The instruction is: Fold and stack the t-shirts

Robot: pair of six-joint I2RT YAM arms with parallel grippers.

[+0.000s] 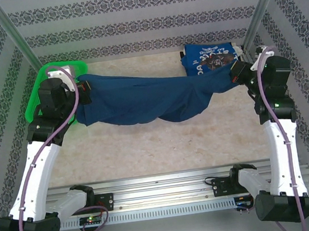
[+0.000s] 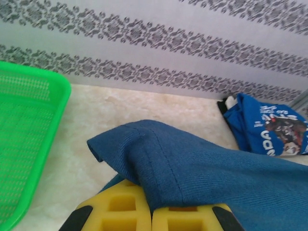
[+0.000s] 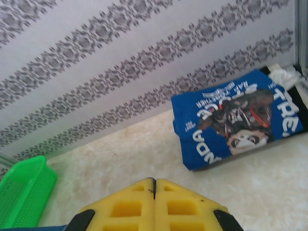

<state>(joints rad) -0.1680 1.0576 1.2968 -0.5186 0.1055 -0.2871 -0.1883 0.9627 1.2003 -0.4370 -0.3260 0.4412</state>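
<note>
Left gripper [image 1: 86, 93] is clamped on one end of the navy t-shirt [image 1: 141, 97]. In the left wrist view its yellow fingers [image 2: 120, 211] are pressed together, with a ridge of the dark blue cloth draped over their tips. Right gripper [image 1: 235, 75] is closed too. Its yellow pads meet with no gap in the right wrist view, and from above the shirt's other end runs straight up into its jaws.

Between the two grippers the navy t-shirt hangs stretched across the width of the tabletop [image 1: 147, 150], toward the far edge. It is bunched and wrinkled, and its lower folds sag toward the marbled surface near the middle.

Beyond the right gripper, in the far right corner of the tabletop, the bright blue t-shirt [image 1: 211, 60] lies folded into a flat packet, with its white lettering and dark picture facing up. It is apart from the navy one.

At the far left corner, just behind the left arm, sits the green basket [image 1: 31, 105]. Its mesh wall is near the shirt's left end.
</note>
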